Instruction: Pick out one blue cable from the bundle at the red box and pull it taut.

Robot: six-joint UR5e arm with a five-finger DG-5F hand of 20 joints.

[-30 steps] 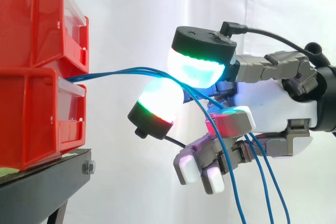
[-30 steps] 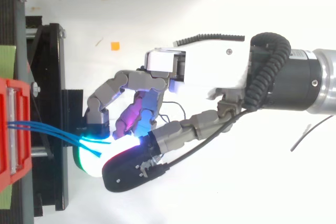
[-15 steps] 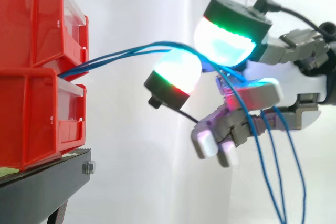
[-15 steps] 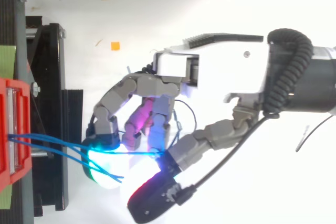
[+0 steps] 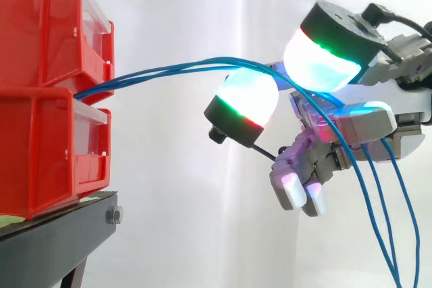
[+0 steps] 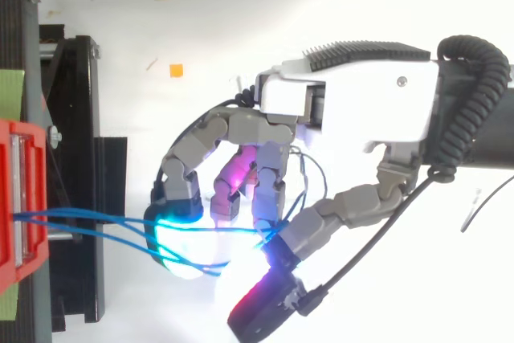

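- Blue cables come out of the gap between the upper red bin and the lower red bin, well ahead of the hand's fingertips. They rise in a shallow arch to the hand, then hang down below its palm.
- The hand is partly open round them. Its fingers are curled, and the strands run between two large glowing pads, one above the strands and one beneath.
- Several strands pass through the hand, not one alone. I cannot tell whether the pads squeeze any of them.
- The step in hand looks like getting a grip on a cable, before the pull. The arch between the bins and the fingertips shows that slack remains, so the task seems unfinished.
- To pull well, the hand should draw straight back from the bins, along the line of the cables and about level with the gap. Lifting further would only raise the arch.
- Only one cable is wanted, so the pinch should settle on a single strand and let the others slide free.
- The pull should be slow and end once that strand runs straight. A harder tug could drag the bins across the black stand beneath them.
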